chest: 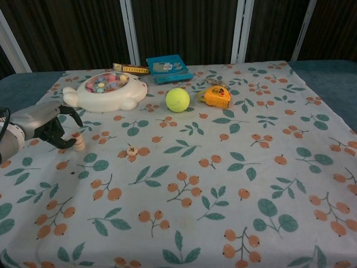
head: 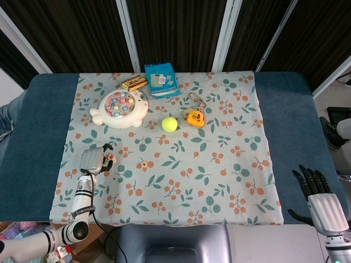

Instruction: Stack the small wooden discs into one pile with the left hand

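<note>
From the chest view I saw my left hand (chest: 47, 127) with fingers parted around the small pile of wooden discs (chest: 79, 142), holding nothing; a single disc (chest: 131, 149) lay well apart to its right on the floral cloth (chest: 223, 184). Only the head view showed my right hand (head: 317, 192), fingers spread, off the table's (head: 33, 142) edge.
</note>
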Controlling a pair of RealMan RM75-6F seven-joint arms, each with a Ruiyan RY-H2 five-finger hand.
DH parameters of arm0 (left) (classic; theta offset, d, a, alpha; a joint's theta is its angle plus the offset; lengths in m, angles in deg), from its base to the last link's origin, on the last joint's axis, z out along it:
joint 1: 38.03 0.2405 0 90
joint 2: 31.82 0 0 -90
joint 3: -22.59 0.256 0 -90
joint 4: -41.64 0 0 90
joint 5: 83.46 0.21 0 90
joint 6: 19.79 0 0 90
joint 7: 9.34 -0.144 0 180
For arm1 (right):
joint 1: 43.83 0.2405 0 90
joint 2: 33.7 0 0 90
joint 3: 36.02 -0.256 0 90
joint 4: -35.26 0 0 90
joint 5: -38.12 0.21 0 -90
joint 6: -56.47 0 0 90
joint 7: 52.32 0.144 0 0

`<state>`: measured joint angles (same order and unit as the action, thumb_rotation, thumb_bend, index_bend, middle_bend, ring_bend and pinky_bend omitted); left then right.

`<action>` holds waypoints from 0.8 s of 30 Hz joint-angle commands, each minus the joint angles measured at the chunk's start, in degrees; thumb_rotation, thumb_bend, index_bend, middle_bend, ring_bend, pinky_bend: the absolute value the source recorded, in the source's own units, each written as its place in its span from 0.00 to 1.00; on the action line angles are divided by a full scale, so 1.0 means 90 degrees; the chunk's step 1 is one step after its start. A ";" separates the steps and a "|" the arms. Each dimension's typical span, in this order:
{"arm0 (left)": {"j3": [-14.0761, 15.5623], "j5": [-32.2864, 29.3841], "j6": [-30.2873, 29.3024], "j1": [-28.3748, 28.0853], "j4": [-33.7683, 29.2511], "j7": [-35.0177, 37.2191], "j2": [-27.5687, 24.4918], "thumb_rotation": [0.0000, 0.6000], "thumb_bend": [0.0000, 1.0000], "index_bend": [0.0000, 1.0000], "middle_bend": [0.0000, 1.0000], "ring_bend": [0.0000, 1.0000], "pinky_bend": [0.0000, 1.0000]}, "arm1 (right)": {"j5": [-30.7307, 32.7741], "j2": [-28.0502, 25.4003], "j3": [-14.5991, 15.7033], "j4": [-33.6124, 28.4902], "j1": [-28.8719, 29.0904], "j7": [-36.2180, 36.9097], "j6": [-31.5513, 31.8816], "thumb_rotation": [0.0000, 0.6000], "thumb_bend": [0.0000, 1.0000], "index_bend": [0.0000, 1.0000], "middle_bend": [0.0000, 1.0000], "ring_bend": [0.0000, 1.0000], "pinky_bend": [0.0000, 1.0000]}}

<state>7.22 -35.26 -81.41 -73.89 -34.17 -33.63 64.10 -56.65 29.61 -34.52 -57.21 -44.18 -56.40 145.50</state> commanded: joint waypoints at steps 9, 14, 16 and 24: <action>0.0095 0.0528 -0.0208 0.0085 -0.0526 0.0307 -0.0156 1.00 0.39 0.31 1.00 1.00 1.00 | -0.0008 0.0015 0.0009 -0.0008 0.0006 -0.0037 -0.0019 1.00 0.20 0.00 0.00 0.00 0.05; 0.0370 0.0908 -0.0401 0.0164 -0.1034 0.0274 -0.0039 1.00 0.40 0.31 1.00 1.00 1.00 | -0.0060 0.0021 0.0034 -0.0018 0.0010 -0.0050 -0.0019 1.00 0.20 0.00 0.00 0.00 0.05; 0.0398 0.0942 -0.0409 0.0128 -0.0959 0.0261 0.0166 1.00 0.41 0.31 1.00 1.00 1.00 | -0.0073 0.0003 0.0042 -0.0012 0.0009 -0.0008 -0.0013 1.00 0.20 0.00 0.00 0.00 0.05; 0.0344 0.0766 -0.0306 -0.0076 -0.0146 0.0037 0.0962 1.00 0.41 0.32 1.00 1.00 1.00 | -0.0090 -0.0057 0.0051 0.0013 0.0022 0.0125 -0.0014 1.00 0.20 0.00 0.00 0.00 0.05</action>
<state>10.58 -27.71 -84.52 -73.83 -37.71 -32.52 70.75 -57.46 29.11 -34.07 -57.10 -43.98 -55.28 145.38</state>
